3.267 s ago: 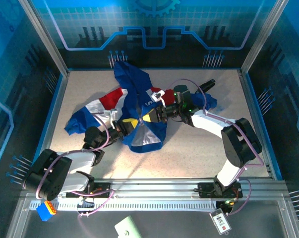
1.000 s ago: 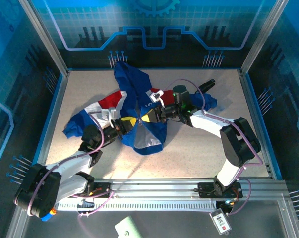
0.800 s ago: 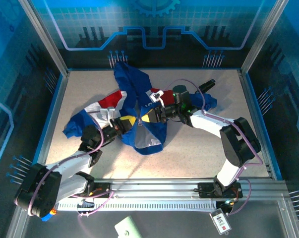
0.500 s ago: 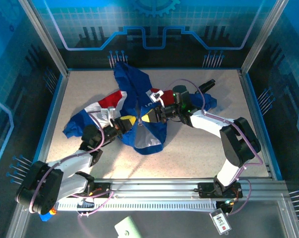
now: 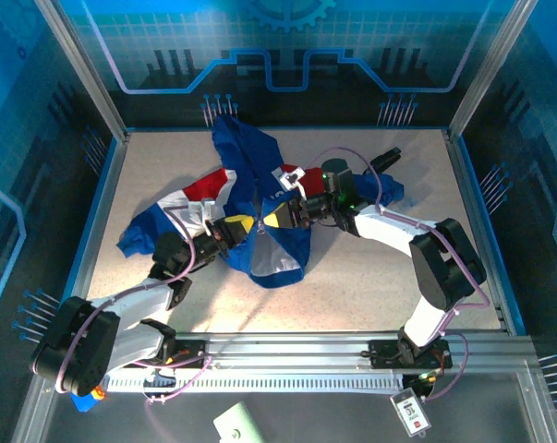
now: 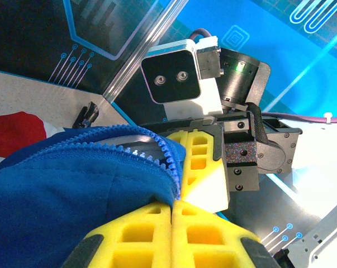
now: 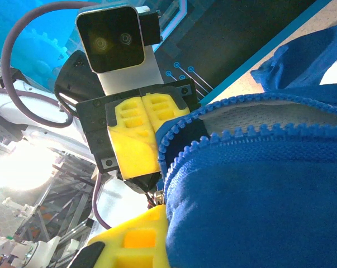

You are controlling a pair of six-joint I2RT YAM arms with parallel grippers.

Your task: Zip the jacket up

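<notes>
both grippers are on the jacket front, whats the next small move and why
Probably ease the left gripper and right gripper a little closer, so the two toothed edges line up. Both are shut on the jacket at its open front, facing each other, and the zipper teeth look unmeshed.

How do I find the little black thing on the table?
Start at the speckled table, with the blue jacket in its middle. Near the back, by the jacket's right edge, lies the small black object. Unlike the cloth beside it, it is black and slim.
</notes>
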